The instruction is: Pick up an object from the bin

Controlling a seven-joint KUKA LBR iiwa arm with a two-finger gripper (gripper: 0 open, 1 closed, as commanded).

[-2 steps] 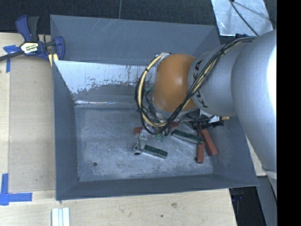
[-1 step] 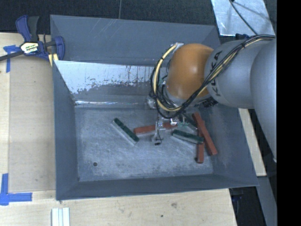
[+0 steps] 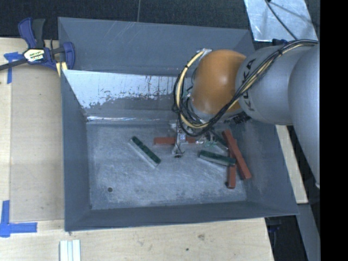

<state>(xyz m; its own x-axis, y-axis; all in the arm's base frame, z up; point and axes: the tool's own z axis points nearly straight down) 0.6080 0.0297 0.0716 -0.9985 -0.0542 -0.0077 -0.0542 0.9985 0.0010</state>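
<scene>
The grey metal bin (image 3: 76,162) bore a dark green flat stick (image 3: 145,149) lying aslant left of its floor's middle. A short reddish-brown stick (image 3: 162,141) lay near it, and a small heap of green and reddish-brown sticks (image 3: 237,157) lay at the right.

Dark green stick (image 3: 145,149), diagonal, left of centre — brown sticks (image 3: 237,157) heaped at right

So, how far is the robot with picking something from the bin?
Done: the gripper is low in the bin, at the end of a red-brown stick. In hand: nothing visibly held. Left: grasp and lift; green stick and heap of sticks lie aside.
</scene>
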